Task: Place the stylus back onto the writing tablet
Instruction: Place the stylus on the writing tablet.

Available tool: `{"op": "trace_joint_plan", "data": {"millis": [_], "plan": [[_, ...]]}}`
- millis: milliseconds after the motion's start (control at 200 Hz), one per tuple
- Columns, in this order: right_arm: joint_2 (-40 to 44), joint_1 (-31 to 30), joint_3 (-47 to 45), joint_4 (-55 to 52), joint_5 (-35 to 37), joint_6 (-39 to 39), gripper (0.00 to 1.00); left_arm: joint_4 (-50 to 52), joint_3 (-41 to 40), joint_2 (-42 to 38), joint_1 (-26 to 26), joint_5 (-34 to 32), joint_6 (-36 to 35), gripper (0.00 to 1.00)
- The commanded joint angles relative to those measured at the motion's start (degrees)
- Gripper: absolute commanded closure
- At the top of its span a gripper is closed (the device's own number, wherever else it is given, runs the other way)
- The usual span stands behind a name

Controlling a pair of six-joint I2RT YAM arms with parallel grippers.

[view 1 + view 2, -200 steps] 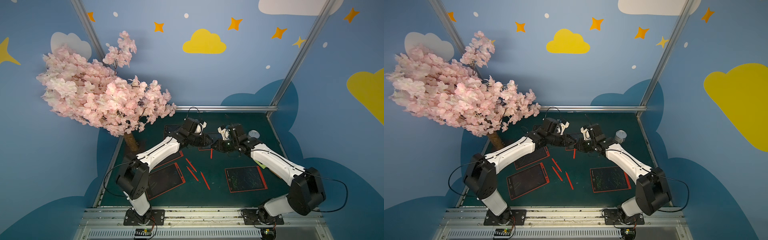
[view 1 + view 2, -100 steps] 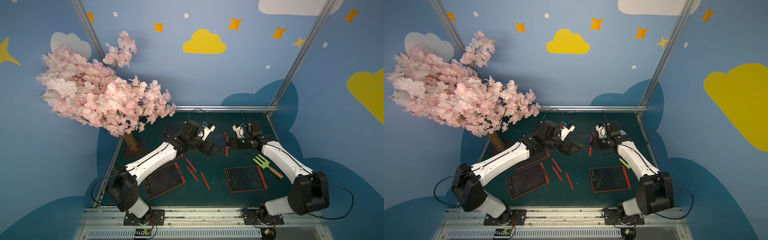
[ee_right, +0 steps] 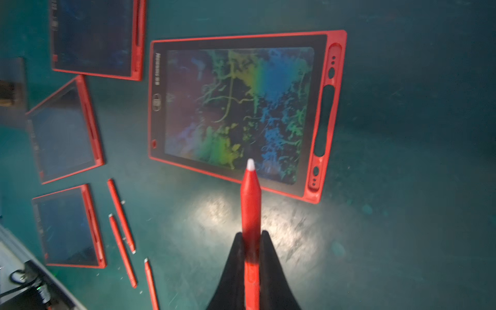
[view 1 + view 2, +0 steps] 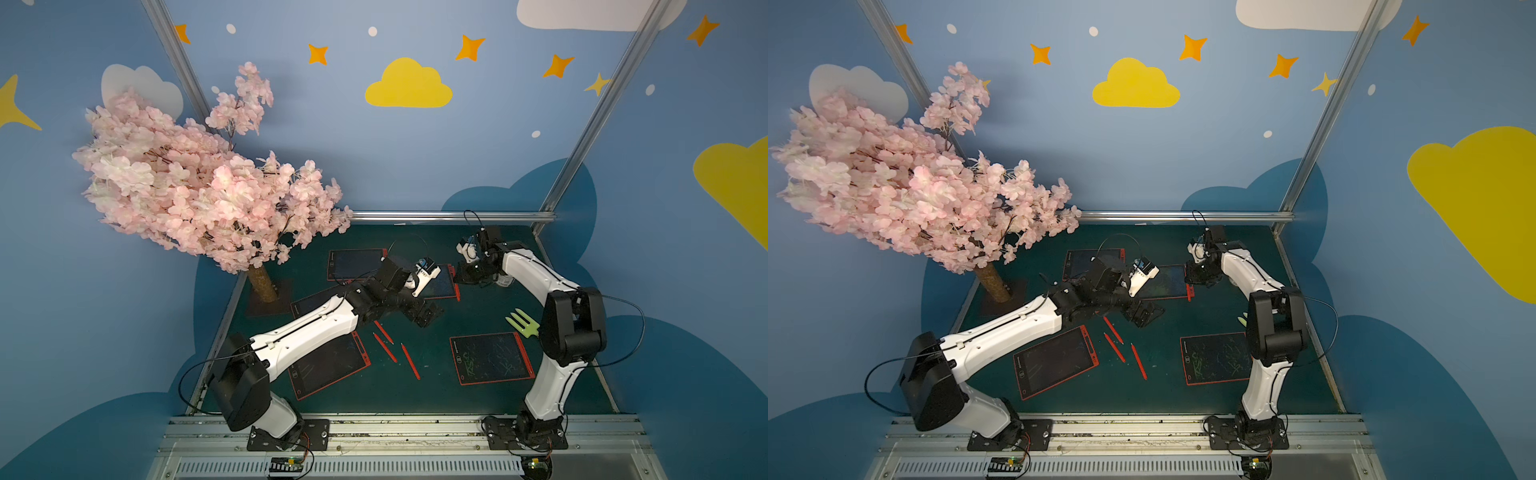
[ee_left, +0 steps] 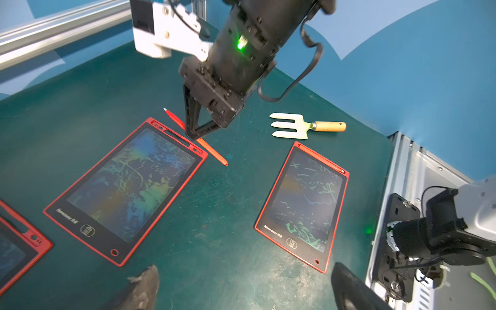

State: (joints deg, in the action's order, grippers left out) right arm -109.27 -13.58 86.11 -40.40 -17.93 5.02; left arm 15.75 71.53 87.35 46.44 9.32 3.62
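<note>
Our right gripper [image 3: 251, 237] was clamped on the red stylus [image 3: 251, 204], pinching it part-way along the shaft, with the white tip pointing away from the jaws. From the left wrist view, the stylus [image 5: 212, 151] ran roughly parallel to the slotted edge of the writing tablet [image 5: 126, 188] and just outside it, so it was not yet in the holder. We could not tell whether it was touching the mat [image 5: 214, 214]. The empty slot [image 3: 326, 115] was near the tip but off to one side. Our left gripper [image 4: 428, 313] hung with its jaws wide apart and nothing in them, near that tablet but not touching it.

Further out, three loose styluses [image 4: 409, 359] lay on the mat between two other tablets [image 4: 328, 365] [image 4: 490, 357]. A small garden fork [image 5: 295, 126] lay near the right arm.

We judged the main risk to be alignment. The slot is narrow, and a stylus brought down slightly skewed would likely ride up on the red rim and roll off onto the mat. The thin shaft could also twist in so slight a pinch if the tip caught. With nothing bracing the tablet, a sideways push might slide it on the mat. The right wrist view was blurred, so we could not judge the gap to the slot well.
</note>
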Motion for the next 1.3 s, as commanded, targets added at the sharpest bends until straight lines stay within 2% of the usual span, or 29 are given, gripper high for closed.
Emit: {"op": "trace_joint_plan", "data": {"millis": [0,220,561,751,1297], "plan": [[-2.4,0.0,3.9,-1.3,3.8,-1.2,0.95,-0.8,-0.1,-1.4,0.0,-0.2,-0.8,0.01],[-9.5,0.2,11.4,-4.4,7.9,-1.2,0.96,-0.7,0.3,-1.0,0.0,1.9,-0.3,0.01],[-15.8,0.1,19.4,-7.0,8.5,-1.5,0.96,-0.9,0.2,-2.0,0.0,3.7,-0.1,0.01],[-18.5,-0.3,21.0,-7.5,9.1,-1.6,0.95,-1.1,0.3,-2.3,0.0,5.6,0.3,0.01],[-23.6,-1.1,25.2,-9.4,10.6,-2.0,0.95,-1.0,0.4,-2.1,0.1,5.6,0.3,0.01]]}}
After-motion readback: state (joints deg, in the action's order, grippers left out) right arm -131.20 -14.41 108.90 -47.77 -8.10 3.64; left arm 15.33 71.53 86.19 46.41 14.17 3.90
